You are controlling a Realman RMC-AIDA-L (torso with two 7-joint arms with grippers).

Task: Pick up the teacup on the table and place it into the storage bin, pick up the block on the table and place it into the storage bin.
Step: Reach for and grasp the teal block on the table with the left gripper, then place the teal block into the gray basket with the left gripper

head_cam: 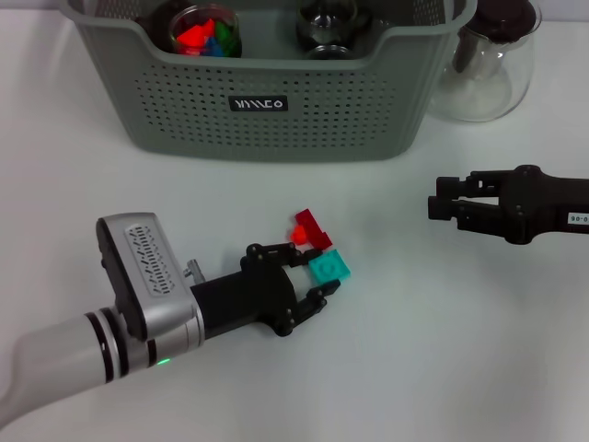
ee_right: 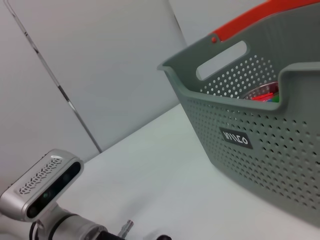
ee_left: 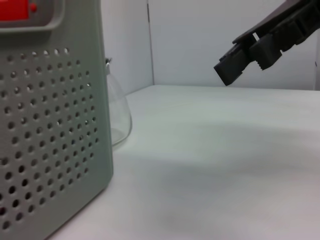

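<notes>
Reaching low, the left gripper (head_cam: pixel 317 267) spreads its fingers around the teal block (head_cam: pixel 329 267); the touching red block (head_cam: pixel 311 229) could get dragged along; right gripper (head_cam: pixel 440 208) hovers part open, empty.

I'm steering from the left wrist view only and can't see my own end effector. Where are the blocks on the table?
Observer: In the head view, a teal block and a red block lie right at the left end effector, in front of the storage bin.
Operator: Is it open?
Observer: Yes, it is open, with the teal block at its fingertips and not gripped.
Operator: Is there anything inside the bin?
Observer: A glass cup of coloured blocks and a second glass cup.
</notes>
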